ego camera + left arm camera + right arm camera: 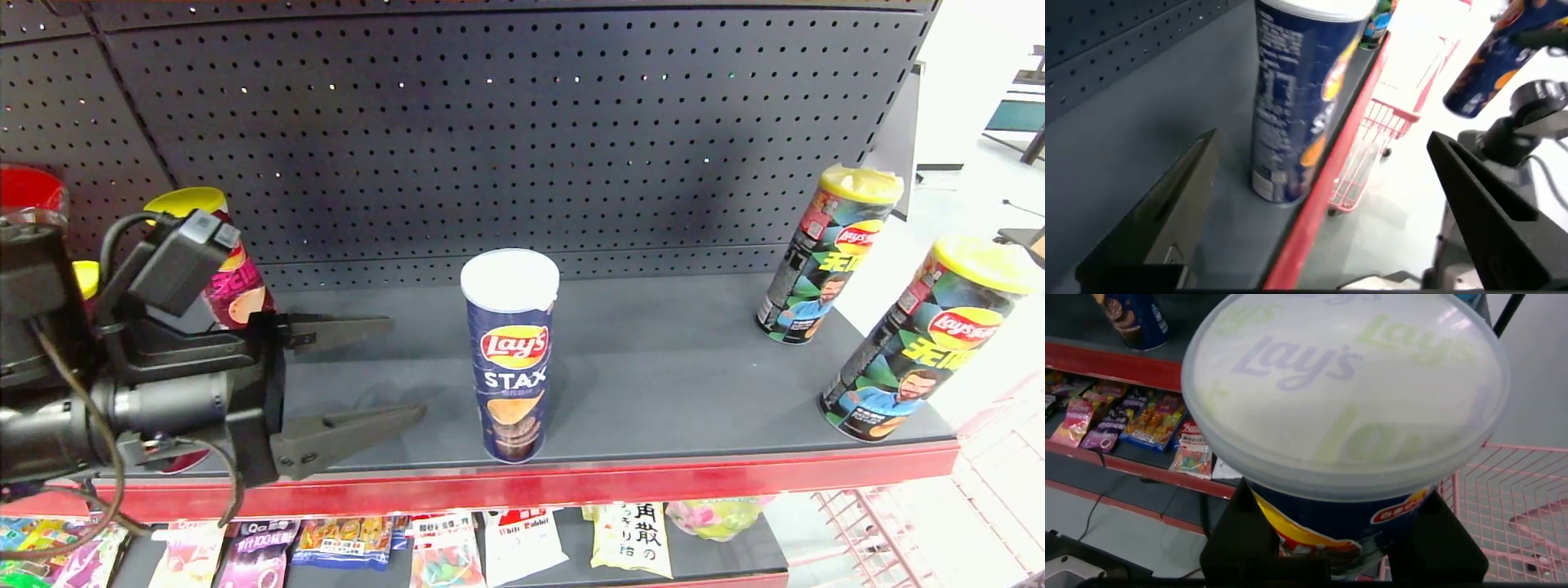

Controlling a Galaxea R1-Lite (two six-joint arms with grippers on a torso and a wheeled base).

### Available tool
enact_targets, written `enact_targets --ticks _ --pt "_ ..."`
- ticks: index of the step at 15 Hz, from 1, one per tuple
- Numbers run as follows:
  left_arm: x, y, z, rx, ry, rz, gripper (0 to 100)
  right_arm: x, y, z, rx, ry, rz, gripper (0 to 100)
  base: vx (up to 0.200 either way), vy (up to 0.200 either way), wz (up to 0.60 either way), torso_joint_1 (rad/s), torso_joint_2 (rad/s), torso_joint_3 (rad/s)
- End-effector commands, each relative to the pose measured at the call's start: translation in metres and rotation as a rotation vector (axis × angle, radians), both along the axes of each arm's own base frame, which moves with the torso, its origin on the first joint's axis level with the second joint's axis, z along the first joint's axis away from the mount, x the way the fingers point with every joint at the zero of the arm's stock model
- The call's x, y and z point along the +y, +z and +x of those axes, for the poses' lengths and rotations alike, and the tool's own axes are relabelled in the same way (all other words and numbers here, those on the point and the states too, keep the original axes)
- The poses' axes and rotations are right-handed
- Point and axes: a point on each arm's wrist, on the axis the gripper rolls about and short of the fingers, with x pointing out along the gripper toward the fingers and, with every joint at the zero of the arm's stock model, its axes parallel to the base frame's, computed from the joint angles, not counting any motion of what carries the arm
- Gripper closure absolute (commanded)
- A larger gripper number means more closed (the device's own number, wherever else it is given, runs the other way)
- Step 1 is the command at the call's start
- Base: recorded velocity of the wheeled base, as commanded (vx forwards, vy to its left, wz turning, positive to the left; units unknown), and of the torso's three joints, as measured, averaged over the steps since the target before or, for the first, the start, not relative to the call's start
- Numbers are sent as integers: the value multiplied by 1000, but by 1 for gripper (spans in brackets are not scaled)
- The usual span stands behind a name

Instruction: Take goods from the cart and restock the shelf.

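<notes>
Dark pegboard [490, 122] behind; below it a grey shelf [653, 367] with a red front lip. Upright near that lip, mid-shelf: a blue can [510, 355]. Well to the right: a far yellow-lidded can [829, 253] and a near yellow-lidded can [927, 339] at the corner. On the left, partly hidden: a pink can [237, 286]; at the edge, cut off, a red lid [28, 192]. Left tool [408, 367] spread wide, empty, near the blue can. Right tool [1339, 539] pinching a second blue can [1347, 400] beside the pink cart [1527, 506], fingers mostly hidden under its lid. Snack bags [457, 547] on a lower shelf.
</notes>
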Motion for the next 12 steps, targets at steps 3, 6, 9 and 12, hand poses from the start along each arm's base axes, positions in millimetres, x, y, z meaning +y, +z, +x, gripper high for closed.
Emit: enact_targets --ticks 3,6,9,12 --pt "31 -1 -55 -39 85 -45 0 0 -1 0 0 11 1 100 0 0 0 0 0 0" --pt "42 -1 -93 -13 158 -99 0 0 -3 0 6 12 1 100 0 0 0 0 0 0" --pt "51 -7 -123 14 241 -83 0 0 -4 0 6 11 1 100 0 0 0 0 0 0" --pt "58 -15 -145 32 298 -69 0 0 -4 0 6 9 1 100 0 0 0 0 0 0"
